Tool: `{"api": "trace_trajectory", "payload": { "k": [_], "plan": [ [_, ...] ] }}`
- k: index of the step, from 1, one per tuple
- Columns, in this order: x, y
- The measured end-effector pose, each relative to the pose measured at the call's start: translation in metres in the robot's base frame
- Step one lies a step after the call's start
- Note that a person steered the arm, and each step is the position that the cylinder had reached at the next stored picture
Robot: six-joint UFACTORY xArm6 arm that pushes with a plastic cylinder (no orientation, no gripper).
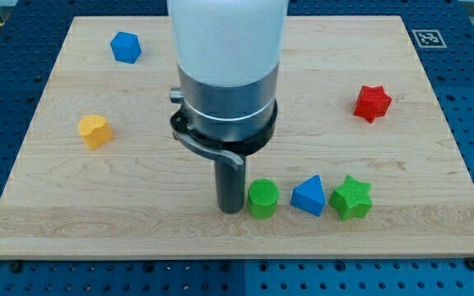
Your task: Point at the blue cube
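Camera view: the wooden bench (pixel 138 205) carries six blocks; no containers are present. The blue cube (pixel 126 47) sits near the view's top left, well apart from the tool. The tool is a plain dark rod with no jaws and holds nothing. Its tip (pixel 230 210) rests on the bench just left of the green cylinder (pixel 262 198), touching or nearly so. In a row rightward: blue triangular block (pixel 309 196), green star (pixel 351 197). Red star (pixel 373 103) lies right, yellow block (pixel 95 131) left.
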State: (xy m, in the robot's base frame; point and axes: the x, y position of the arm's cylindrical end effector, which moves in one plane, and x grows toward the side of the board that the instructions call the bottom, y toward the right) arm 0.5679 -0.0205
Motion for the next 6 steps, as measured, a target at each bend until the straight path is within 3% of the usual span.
{"api": "trace_trajectory", "payload": {
  "k": [1, 3, 6],
  "plan": [
    [-0.004, -0.031],
    [-0.055, -0.103],
    [-0.15, -0.123]
  ]
}}
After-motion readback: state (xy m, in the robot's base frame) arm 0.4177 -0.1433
